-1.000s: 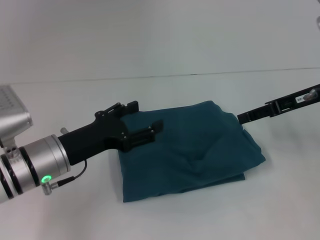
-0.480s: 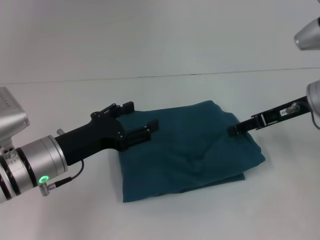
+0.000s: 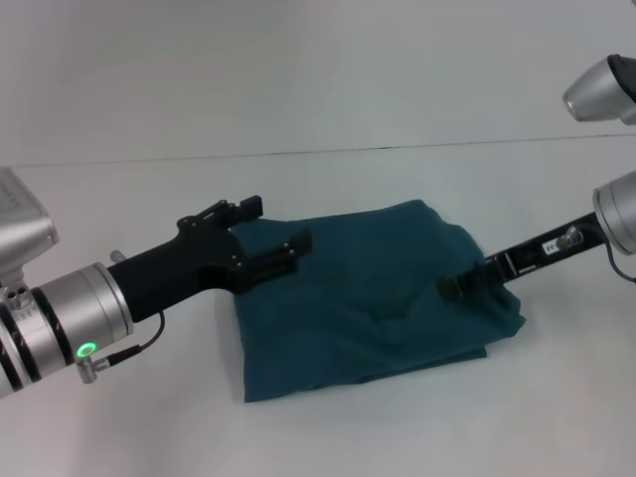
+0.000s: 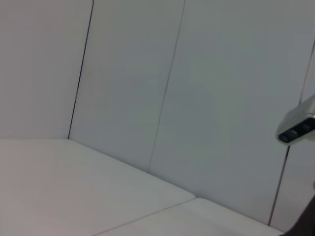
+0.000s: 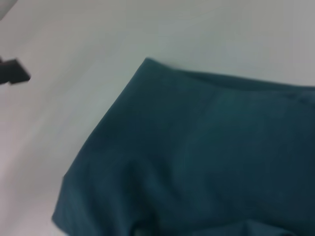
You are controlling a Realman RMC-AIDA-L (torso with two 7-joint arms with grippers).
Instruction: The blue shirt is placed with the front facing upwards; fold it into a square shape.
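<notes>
Blue shirt point(image 3: 378, 298) folded, lettering hidden.

A plain white table point(image 3: 328, 437) fills the lower part of the head view, its far edge running as a thin dark line against a pale grey-white wall point(image 3: 298, 70). In the left wrist view the wall point(image 4: 221, 98) is made of flat panels divided by narrow dark vertical seams. Light is soft and even.
</notes>
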